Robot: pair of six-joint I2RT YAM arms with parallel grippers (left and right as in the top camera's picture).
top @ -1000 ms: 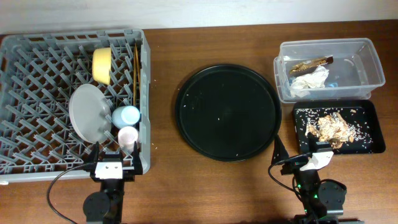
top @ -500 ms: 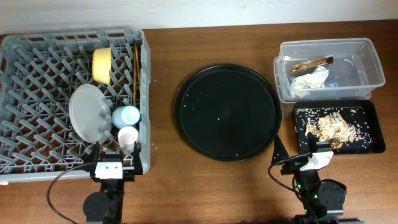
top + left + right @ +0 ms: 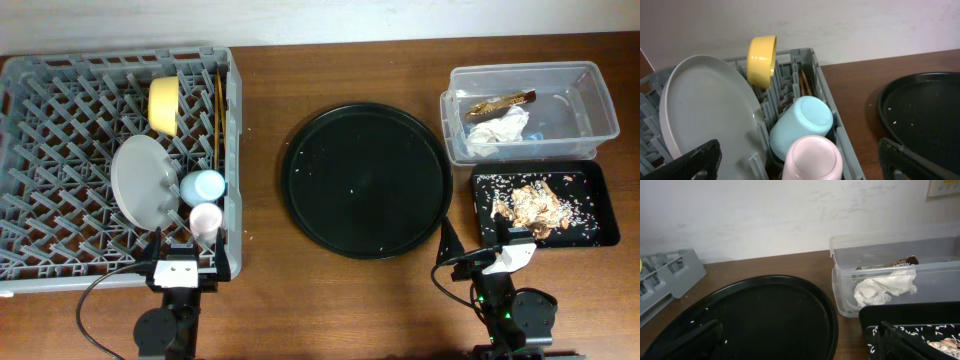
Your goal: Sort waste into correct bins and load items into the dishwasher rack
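At the table point(image 3: 262, 290) edge, both jaws stand released, empty; tilting the round tray point(image 3: 330, 215) would scatter its crumbs point(image 3: 352, 193).

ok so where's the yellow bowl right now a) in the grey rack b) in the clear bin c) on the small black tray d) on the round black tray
a, the yellow bowl stands on edge in the grey rack, beyond the grey plate
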